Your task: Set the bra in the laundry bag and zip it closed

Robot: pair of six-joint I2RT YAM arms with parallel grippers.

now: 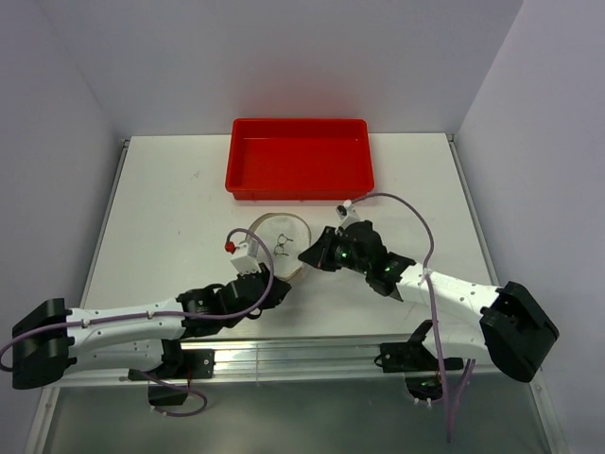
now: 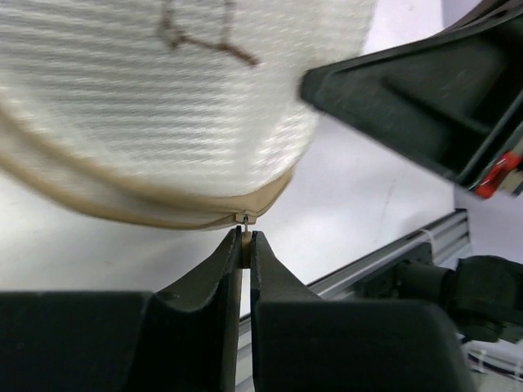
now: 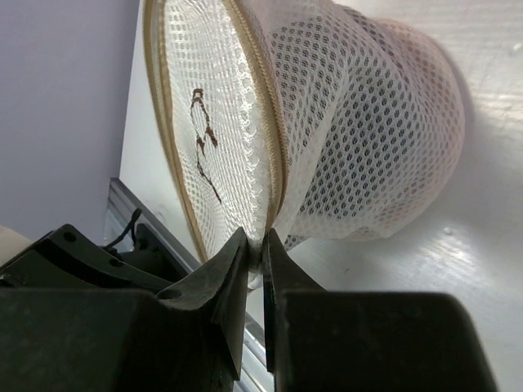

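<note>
One mesh bag point(image 1: 267, 233), a dark drawing point(image 1: 282, 245) on top, lies on the desk point(image 1: 170, 208) near one red tray point(image 1: 299, 151). Two claws: left claw point(image 2: 247, 242) pinches its zip pull point(image 2: 245, 232), right claw point(image 3: 255, 249) clamps its rim point(image 3: 272, 175).

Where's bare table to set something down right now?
Free: table left of the red tray, and right of it. Crowded: centre, where left tool and right tool both pinch the laundry bag in front of the tray.
</note>
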